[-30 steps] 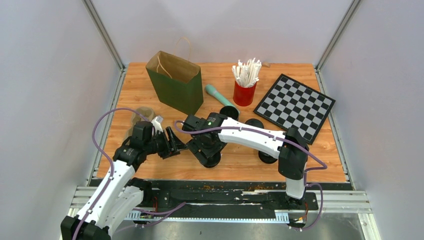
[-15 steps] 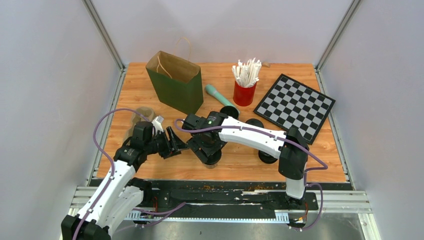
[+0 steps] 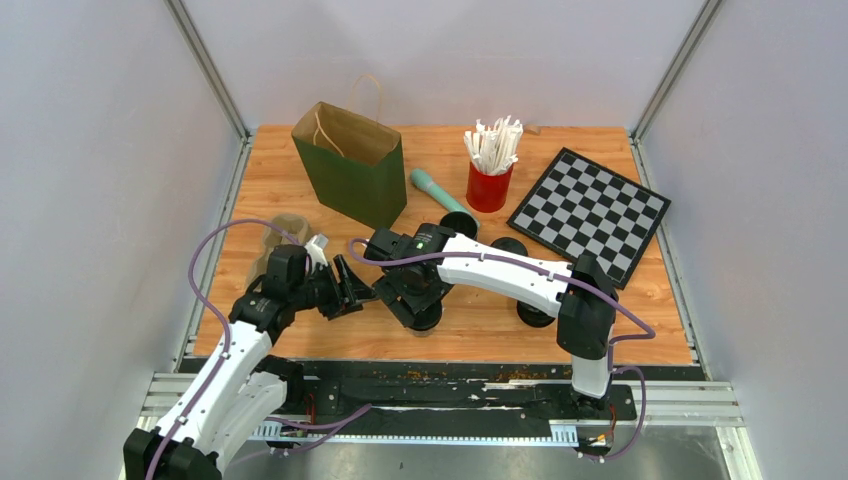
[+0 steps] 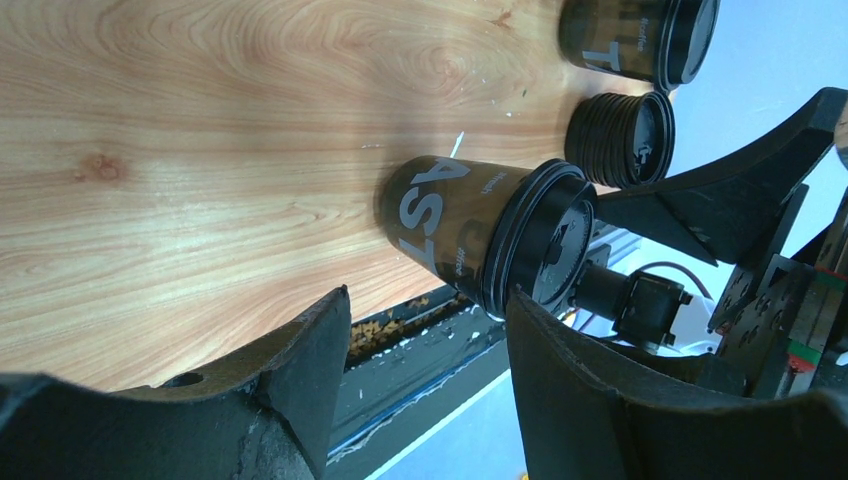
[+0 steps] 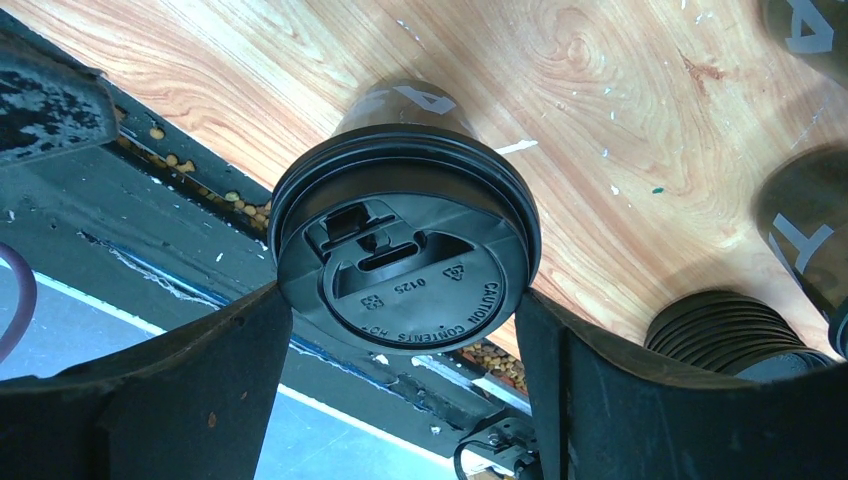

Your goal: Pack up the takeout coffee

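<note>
Your right gripper [image 5: 400, 330] straddles the lidded dark-brown paper coffee cup [image 5: 405, 250], jaws apart; the left gripper [image 4: 425, 390] gapes at nine o'clock — close off-centre and the black lid pops or the cup tips.

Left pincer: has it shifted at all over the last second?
Yes, slightly. In the top view the left pincer is still almost exactly where it was.

On the black lid [image 5: 405, 265] of the coffee cup [image 4: 470, 235] we read the raised words "CAUTION CONTENTS HOT", the number "0125" and a recycling triangle. The cup's dark wall carries large pale letters, "AST" in part; the smaller print beside them is too blurred for us to read.
</note>
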`<action>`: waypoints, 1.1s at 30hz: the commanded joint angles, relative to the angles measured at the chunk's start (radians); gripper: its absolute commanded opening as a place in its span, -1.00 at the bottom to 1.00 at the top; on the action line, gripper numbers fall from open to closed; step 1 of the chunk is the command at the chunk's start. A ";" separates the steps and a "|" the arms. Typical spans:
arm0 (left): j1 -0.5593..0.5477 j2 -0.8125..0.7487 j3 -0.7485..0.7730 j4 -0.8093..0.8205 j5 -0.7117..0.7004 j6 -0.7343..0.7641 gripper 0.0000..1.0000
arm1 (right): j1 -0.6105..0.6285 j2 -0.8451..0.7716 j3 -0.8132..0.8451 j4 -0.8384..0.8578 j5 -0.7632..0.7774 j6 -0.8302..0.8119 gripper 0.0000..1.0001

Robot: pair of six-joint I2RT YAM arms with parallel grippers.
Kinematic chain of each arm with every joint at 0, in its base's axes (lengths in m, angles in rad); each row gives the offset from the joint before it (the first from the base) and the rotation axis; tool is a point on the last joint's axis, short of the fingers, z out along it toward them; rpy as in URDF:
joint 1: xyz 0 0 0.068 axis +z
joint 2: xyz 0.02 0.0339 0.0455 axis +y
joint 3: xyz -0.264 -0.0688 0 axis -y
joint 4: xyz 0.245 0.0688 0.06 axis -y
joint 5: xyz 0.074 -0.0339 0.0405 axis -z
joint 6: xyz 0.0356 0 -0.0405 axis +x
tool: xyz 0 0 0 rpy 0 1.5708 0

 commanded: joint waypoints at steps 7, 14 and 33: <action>0.008 -0.007 -0.007 0.036 0.026 -0.010 0.34 | 0.008 -0.024 0.005 0.007 -0.019 -0.004 0.64; 0.008 -0.012 -0.009 0.027 0.032 -0.006 0.35 | 0.007 -0.031 -0.008 0.002 0.008 -0.002 0.67; 0.002 0.043 -0.021 0.122 0.122 0.013 0.19 | -0.037 -0.210 -0.080 0.073 -0.043 0.000 0.58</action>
